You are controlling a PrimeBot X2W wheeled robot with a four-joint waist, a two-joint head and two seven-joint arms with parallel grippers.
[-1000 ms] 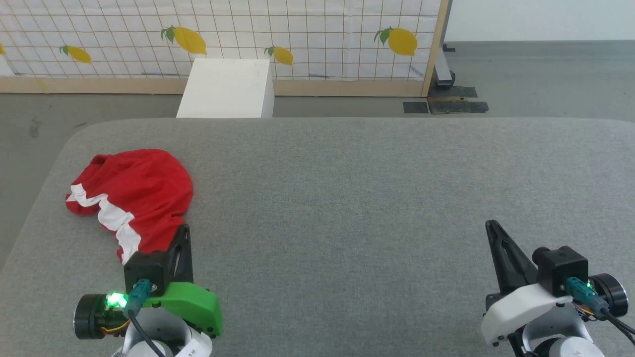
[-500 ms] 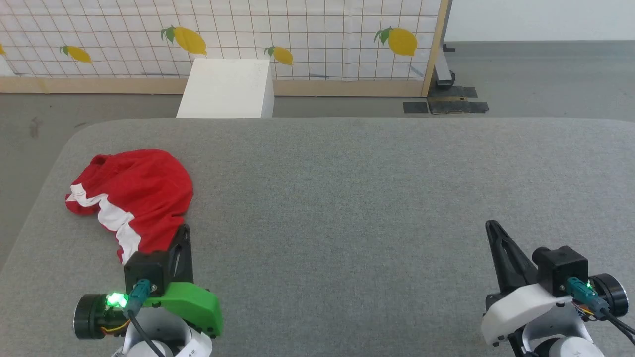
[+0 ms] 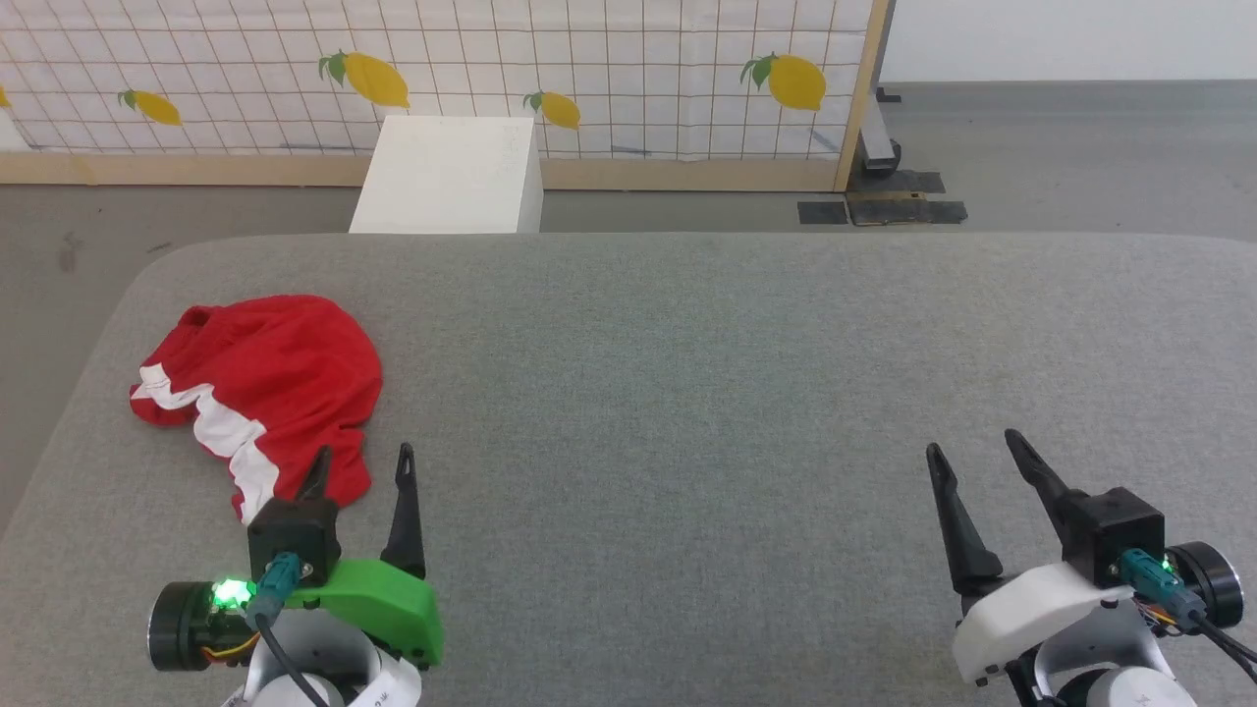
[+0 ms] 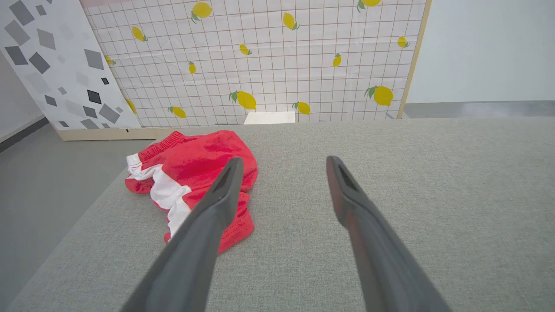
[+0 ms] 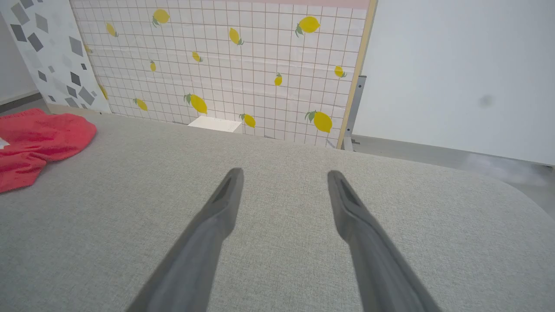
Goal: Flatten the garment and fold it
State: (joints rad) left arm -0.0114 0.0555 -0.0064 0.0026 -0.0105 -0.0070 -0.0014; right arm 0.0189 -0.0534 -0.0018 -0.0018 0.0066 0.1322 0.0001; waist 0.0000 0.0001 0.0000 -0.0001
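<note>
The garment [image 3: 267,389] — red shorts with a white side stripe — lies crumpled near the grey surface's left edge.

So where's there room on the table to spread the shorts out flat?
The big grey stretch of table between the shorts and the right gripper is bare, right up to the far edge near the white box. It's crowded only at the left, where the shorts lie bunched by the left gripper.

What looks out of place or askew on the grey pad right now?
The red shorts lie bunched in a heap near the left edge of the grey pad, with the white side stripe kinked rather than spread flat. Nothing looks spilled or damaged. The left tool and right tool are open and empty.
</note>
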